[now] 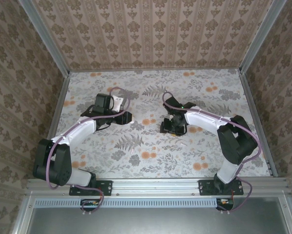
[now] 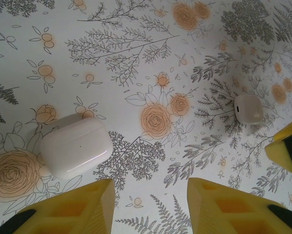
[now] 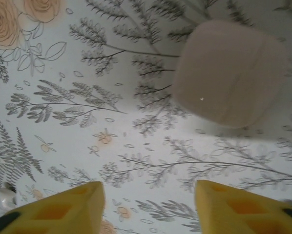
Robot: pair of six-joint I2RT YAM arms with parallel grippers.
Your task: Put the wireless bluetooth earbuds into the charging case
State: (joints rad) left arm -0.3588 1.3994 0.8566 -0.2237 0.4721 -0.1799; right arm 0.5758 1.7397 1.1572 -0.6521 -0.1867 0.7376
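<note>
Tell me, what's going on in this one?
A two-armed robot is at a floral table. The left gripper is open and empty; ahead of it a white case, apparently closed, and a second white case lie apart on the table. The right gripper is also open and empty, facing a blurred case; I cannot tell whether it is one of these. Nothing is held yet.

The desk [image 1: 136,165] is covered edge to edge in a pale floral print of grey ferns and orange roses. A closed white rounded-square case [image 2: 76,146] lies flat on it beside a large orange rose. Well off to its side, a second white case [image 2: 248,108] rests among fern sprigs. The second case [image 3: 231,73] lies closed on the print, and an earbud [image 3: 7,197], blurred, sits well apart from it.
</note>
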